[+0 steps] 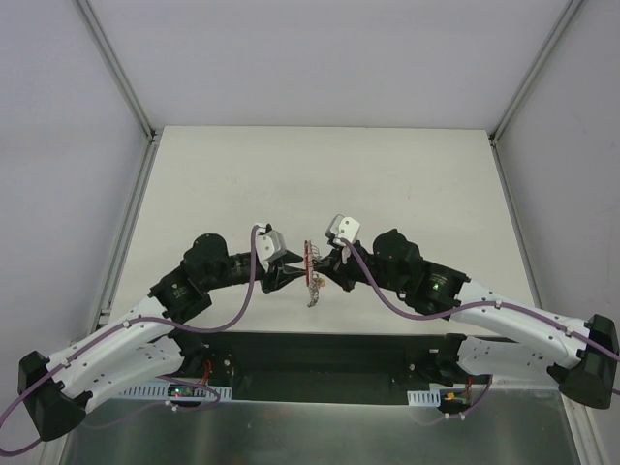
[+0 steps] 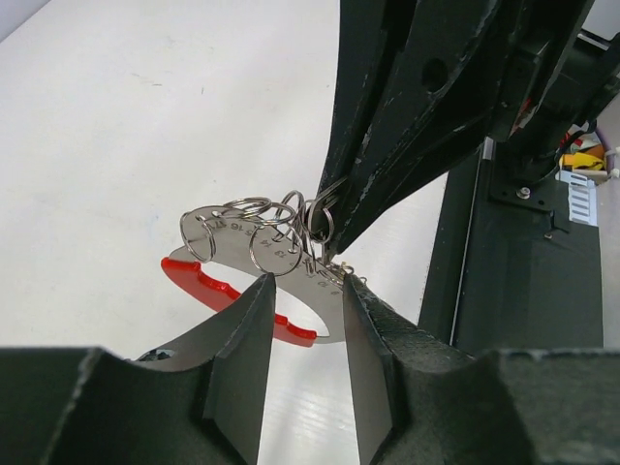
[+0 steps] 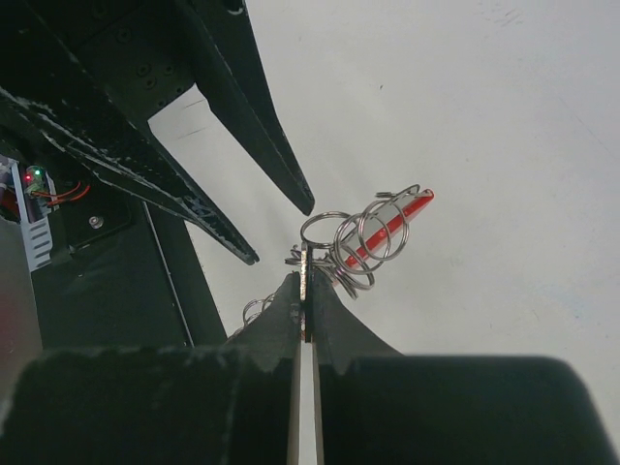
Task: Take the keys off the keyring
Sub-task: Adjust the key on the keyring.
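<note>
The keyring point(image 1: 311, 260) hangs above the table between my two grippers. It is a pale grey metal tag point(image 2: 291, 266) with a red plastic piece point(image 2: 203, 283) and several small wire rings point(image 2: 254, 221). My right gripper point(image 3: 306, 283) is shut on the thin edge of that tag, with the rings point(image 3: 360, 242) and red piece point(image 3: 399, 215) sticking out past its tips. A jagged bunch of keys point(image 1: 315, 295) dangles below. My left gripper point(image 2: 305, 284) stands open, its fingertips just short of the tag's flat face with a gap between them.
The white table point(image 1: 320, 174) lies under the grippers. A dark base plate point(image 1: 320, 356) runs along the near edge between the arm mounts. Pale walls and metal frame posts point(image 1: 126, 87) close in the sides and back.
</note>
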Robot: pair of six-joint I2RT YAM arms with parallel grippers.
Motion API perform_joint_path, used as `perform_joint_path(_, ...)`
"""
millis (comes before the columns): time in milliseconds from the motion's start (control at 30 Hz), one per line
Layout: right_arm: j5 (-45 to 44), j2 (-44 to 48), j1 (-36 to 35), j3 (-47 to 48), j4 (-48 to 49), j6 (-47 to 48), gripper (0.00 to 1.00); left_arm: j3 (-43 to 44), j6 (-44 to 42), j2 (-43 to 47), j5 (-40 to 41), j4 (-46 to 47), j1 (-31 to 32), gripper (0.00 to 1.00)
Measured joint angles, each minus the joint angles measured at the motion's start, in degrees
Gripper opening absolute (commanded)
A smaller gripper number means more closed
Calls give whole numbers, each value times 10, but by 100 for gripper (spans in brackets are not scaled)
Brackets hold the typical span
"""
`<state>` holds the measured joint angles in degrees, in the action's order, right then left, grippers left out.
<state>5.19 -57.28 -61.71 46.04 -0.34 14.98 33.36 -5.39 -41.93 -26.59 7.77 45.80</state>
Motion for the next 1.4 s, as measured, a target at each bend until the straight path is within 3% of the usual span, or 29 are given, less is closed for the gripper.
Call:
perform_joint_path(367,0,10,0,0,0,0,1,2,-2,-19,-32,1,0,24)
perform_joint_path(1400,0,15,0,0,-4,0,1,1,-7,-27,-8,48,0,25)
